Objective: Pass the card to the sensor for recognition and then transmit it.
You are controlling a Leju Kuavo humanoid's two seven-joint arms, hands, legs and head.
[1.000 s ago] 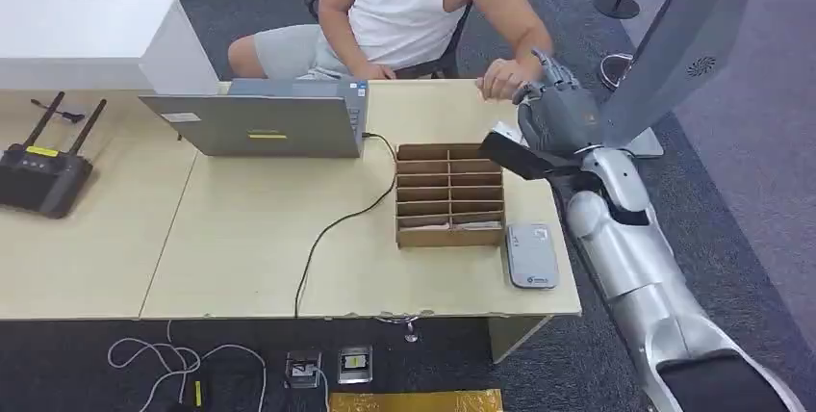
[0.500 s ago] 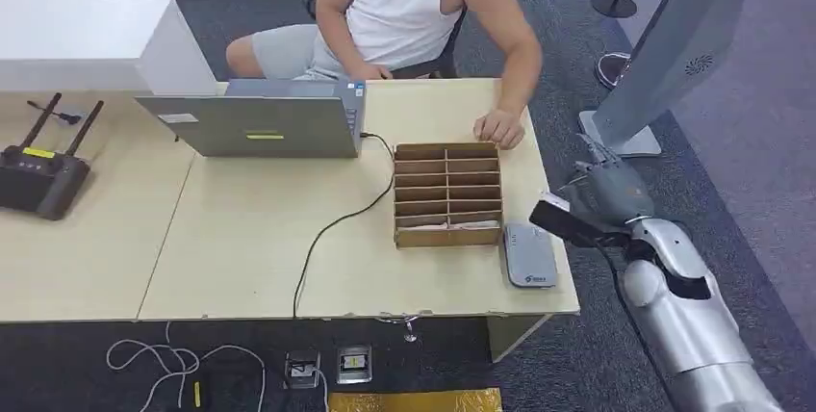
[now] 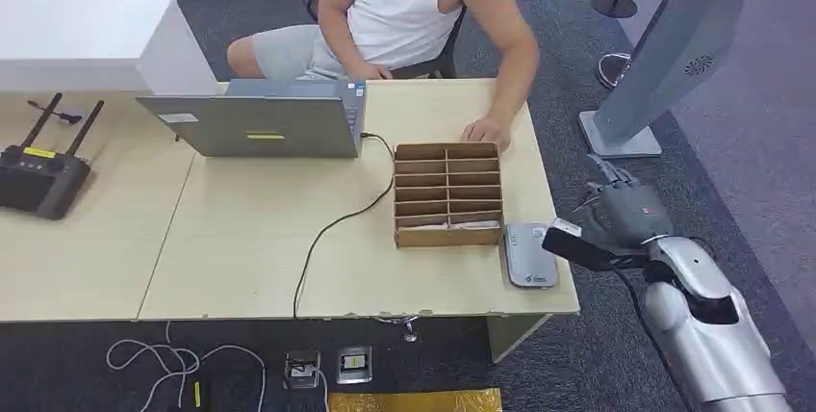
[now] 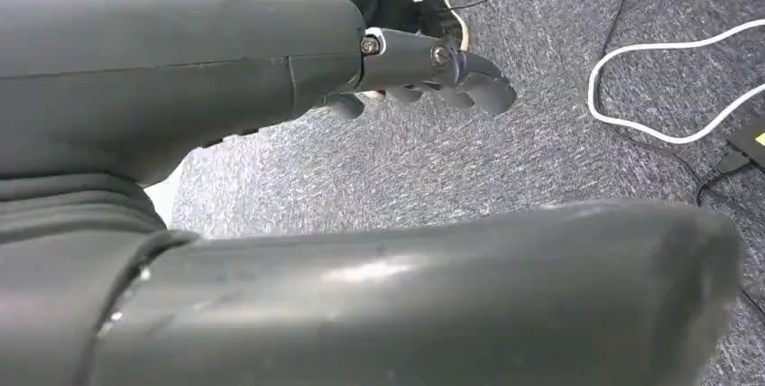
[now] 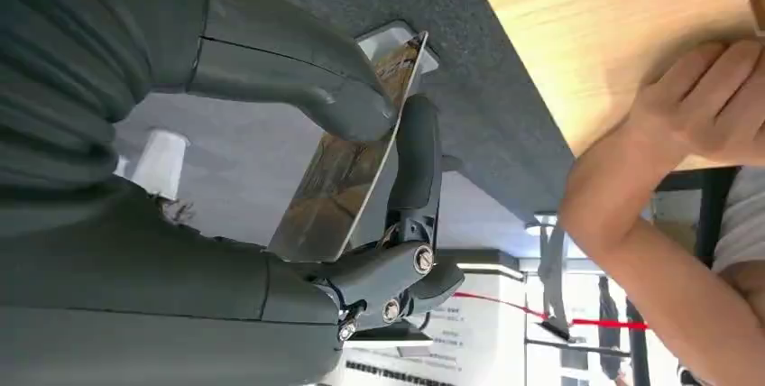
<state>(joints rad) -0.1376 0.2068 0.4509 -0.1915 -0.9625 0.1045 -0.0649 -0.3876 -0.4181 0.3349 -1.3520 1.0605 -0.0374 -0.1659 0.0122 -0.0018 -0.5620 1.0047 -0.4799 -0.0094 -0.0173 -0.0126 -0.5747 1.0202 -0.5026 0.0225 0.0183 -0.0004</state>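
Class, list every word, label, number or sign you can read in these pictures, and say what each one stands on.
No text can be read.
Sensor: small blue mark, too small.
Laptop: white sticker and yellow strip, blurred.
Router: yellow label, blurred.
Grey stand: round dotted emblem, no letters.
Card held by the right hand: a printed picture seen almost edge-on, illegible.
White signboard: dark lines of print, too small.

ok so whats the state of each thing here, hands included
card: pinched in the right hand, off the table's right edge
left hand: hanging over the carpet, holds nothing
sensor: flat on the table, nothing on it
laptop: open
slotted box: upright, cards in its nearest slots
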